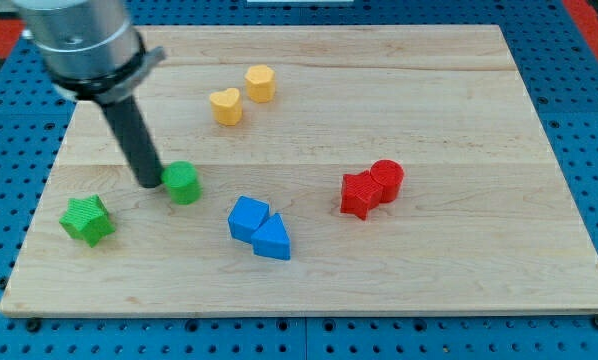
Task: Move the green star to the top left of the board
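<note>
The arm's visible end was a broad metal cylinder — silvery grey, with soft reflections down its side and a darker band near its lower rim. A small grey tab jutted from that rim on the view's right. Below it ran a straight rod, matte black and plain, narrower than the housing above. My tip ended blunt and round — the same dark colour as the rod, without markings or screws that could be made out.
</note>
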`<state>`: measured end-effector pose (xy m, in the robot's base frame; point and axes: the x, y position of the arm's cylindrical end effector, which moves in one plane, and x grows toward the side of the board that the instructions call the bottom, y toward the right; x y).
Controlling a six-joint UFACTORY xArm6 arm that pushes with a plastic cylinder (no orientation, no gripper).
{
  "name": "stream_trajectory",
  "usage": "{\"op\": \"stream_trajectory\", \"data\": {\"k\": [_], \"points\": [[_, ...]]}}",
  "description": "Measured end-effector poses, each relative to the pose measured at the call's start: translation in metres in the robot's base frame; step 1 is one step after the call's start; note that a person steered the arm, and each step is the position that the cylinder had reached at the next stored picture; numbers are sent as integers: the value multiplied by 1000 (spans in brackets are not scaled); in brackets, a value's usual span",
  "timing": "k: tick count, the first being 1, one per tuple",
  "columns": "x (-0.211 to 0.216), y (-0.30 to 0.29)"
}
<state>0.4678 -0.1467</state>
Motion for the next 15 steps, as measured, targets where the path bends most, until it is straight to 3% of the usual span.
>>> {"op": "stream_trajectory", "data": {"k": [2, 3, 4, 5, 6, 8, 9, 10, 13, 14, 15], "points": [[106, 7], [128, -49], [118, -96], [78, -101], [43, -59], [16, 19], [-4, -5], [5, -28], [-76, -44], [-61, -60], [-78, -54]]}}
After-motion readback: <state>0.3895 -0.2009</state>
